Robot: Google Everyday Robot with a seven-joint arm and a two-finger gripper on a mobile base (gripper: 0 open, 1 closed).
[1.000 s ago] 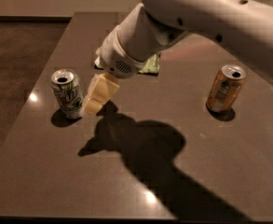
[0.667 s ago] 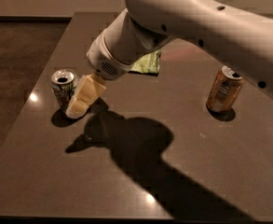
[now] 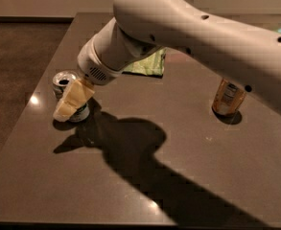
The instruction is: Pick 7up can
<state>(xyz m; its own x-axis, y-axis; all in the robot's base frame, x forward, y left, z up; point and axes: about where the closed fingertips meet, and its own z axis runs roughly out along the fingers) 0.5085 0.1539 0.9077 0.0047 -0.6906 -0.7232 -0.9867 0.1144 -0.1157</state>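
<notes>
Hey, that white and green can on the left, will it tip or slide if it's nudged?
The 7up can stands upright and its top looks opened, so it is probably light and tippy. The table looks glossy, so it would likely slide. The gripper sits right at its front side.

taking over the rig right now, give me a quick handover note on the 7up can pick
The gripper is low over the table's left side, right at the 7up can and covering its front. A grasp is not confirmed.
The 7up can stands upright on the table near the left edge, not lifted.
Also there: an orange-brown can upright on the right, and a green packet at the back, partly behind the arm.
Done: the approach to the can.
Left: secure the can and lift it clear.
</notes>
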